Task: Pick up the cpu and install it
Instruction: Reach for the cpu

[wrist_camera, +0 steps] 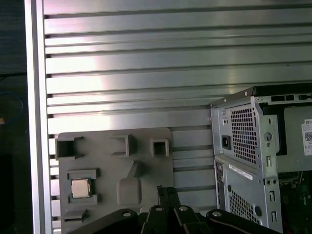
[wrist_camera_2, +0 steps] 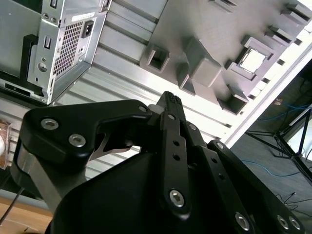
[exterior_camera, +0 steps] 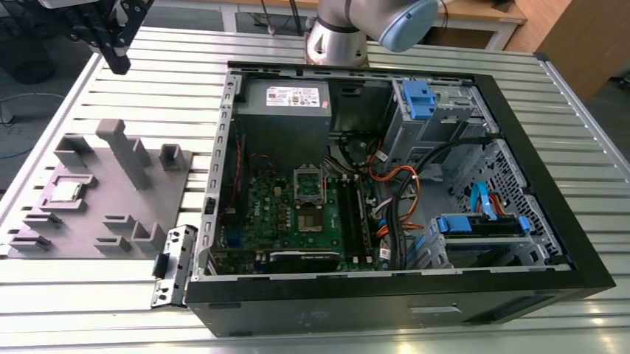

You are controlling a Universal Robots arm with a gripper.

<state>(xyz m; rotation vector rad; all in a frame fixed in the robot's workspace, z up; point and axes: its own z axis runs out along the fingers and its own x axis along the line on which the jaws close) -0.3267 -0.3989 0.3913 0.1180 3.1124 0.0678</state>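
Observation:
The cpu is a small silver-grey square lying in a recess of the grey plastic fixture on the exterior view's left. It also appears in both wrist views, as the cpu and the cpu. My black gripper hangs high above the table's far left corner, well away from the cpu. Its fingers are shut together with nothing between them, and the fingertip points down at the fixture. The green motherboard lies inside the open computer case.
The case's perforated rear panel stands beside the fixture. Grey upright blocks rise from the fixture. A shiny hinged metal frame stands on the board. Orange and black cables and blue drive bays crowd the case's right side. The table is ribbed aluminium.

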